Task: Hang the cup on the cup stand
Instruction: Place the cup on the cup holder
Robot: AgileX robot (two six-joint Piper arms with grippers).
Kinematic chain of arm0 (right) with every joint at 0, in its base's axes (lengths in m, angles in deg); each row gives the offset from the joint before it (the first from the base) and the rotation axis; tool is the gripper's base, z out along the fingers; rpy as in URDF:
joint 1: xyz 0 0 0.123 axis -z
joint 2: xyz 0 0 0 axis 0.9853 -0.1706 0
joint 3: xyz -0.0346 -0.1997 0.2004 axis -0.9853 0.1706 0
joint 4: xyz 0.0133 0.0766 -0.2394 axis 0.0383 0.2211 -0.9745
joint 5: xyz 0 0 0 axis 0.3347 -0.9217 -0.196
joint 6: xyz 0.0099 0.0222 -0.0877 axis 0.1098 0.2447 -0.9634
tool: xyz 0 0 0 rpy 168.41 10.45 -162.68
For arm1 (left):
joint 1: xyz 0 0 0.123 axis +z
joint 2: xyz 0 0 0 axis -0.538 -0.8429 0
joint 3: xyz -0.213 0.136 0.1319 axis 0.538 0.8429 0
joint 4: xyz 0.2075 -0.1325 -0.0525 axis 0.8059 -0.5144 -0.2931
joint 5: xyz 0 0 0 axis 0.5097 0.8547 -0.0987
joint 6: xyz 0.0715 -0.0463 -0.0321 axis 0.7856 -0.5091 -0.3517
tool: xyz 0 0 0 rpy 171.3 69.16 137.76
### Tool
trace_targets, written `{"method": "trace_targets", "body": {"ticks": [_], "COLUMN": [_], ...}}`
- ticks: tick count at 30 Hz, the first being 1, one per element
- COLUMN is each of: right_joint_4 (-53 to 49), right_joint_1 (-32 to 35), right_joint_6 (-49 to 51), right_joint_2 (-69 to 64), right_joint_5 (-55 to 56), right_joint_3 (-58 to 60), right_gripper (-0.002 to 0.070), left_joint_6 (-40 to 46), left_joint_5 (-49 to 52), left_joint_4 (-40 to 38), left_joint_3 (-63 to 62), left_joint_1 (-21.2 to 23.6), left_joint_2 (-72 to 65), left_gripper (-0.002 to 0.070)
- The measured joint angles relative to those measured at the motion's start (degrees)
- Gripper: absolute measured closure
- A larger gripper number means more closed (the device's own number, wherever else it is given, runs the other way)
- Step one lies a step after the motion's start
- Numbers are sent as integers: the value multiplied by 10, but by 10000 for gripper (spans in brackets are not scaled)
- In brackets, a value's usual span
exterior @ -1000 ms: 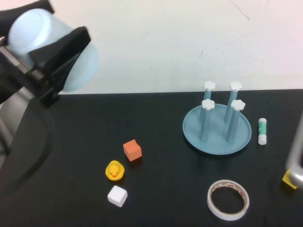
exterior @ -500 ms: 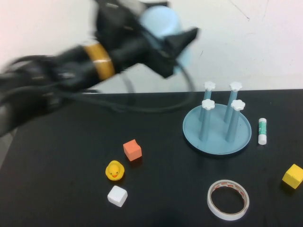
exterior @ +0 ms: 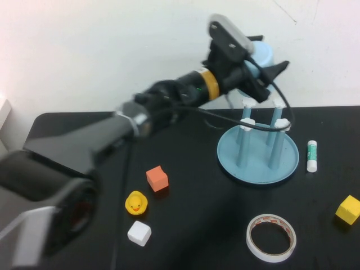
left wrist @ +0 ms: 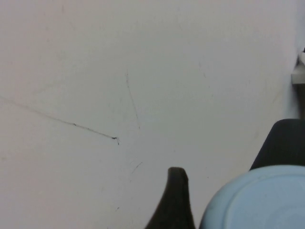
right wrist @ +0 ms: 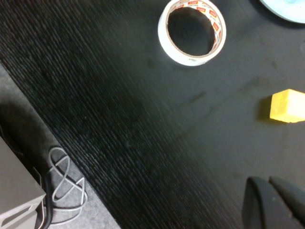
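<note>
Left tool (exterior: 264,70) carried cup (exterior: 260,54) over cup stand (exterior: 257,167) | right tool (right wrist: 269,188) closed, off-table

The left arm is black, with a yellow-orange band near the wrist. Its left gripper (exterior: 263,72) has black pointed fingers, and a white-grey camera block sits on top. A thin black cable loops down from the wrist beside the cup stand (exterior: 258,153). The right gripper (right wrist: 271,198) shows only two dark rounded finger tips.
</note>
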Motion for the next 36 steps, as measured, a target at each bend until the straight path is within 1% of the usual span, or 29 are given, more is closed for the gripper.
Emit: {"method": "trace_targets", "body": {"ticks": [5, 8, 17, 21, 26, 30, 33, 35, 36], "right_joint_4": [0, 0, 0, 0, 0, 0, 0, 0, 0], "right_joint_1": [0, 0, 0, 0, 0, 0, 0, 0, 0], "right_joint_6": [0, 0, 0, 0, 0, 0, 0, 0, 0], "right_joint_2": [0, 0, 0, 0, 0, 0, 0, 0, 0], "right_joint_5": [0, 0, 0, 0, 0, 0, 0, 0, 0], "right_joint_3": [0, 0, 0, 0, 0, 0, 0, 0, 0], "right_gripper": [675, 675, 675, 676, 676, 676, 676, 676, 676], "left_joint_6": [8, 8, 8, -13, -73, -132, -174, -220, -260], "left_joint_5": [72, 96, 137, 153, 158, 184, 197, 202, 203], "left_joint_4": [-1, -5, -6, -9, -9, 2, 57, 115, 148], "left_joint_3": [-127, -169, -178, -178, -178, -178, -178, -178, -178], "left_joint_1": [-18, -19, -19, -19, -19, -19, -19, -19, -19], "left_joint_2": [-92, -126, -155, -155, -155, -155, -149, -135, -130], "left_gripper": [117, 117, 117, 117, 113, 45, 33, 41, 52]}}
